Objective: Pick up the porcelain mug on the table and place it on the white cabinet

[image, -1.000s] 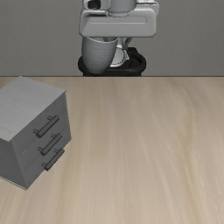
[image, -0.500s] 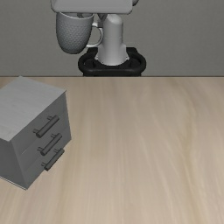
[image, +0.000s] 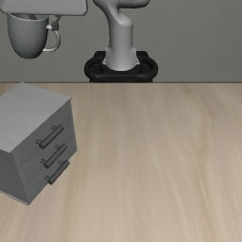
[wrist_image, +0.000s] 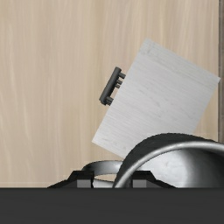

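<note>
Pinching the mug [image: 31, 38] by its rim, the tool [image: 36, 14] holds it high in the air. The cup hangs upright straight beneath the hand, its mouth up against the hand's underside. Its handle sticks out toward the exterior view's right. In the wrist view the cup's dark round rim sits right at the fingertips, closer than anything else, and it covers one end of what lies below. Beyond that rim is the pale top of the cabinet [wrist_image: 166, 92], seen from above and turned at an angle, with the drawer handles [wrist_image: 111, 85] jutting from one side as a short dark stack. The cup therefore hangs over the cabinet's top near one of its edges, not touching it. In the exterior view a wide stretch of grey wall separates the cup's bottom from the cabinet. The cabinet stands on the light wooden surface [wrist_image: 48, 87] at the exterior view's left, its three-drawer front facing the exterior view's lower right. The wood spreads bare around it on the other sides. Farthest back, the pale arm [image: 118, 33] rises from its black base [image: 121, 68] at the surface's far edge and bends over toward the cup.
</note>
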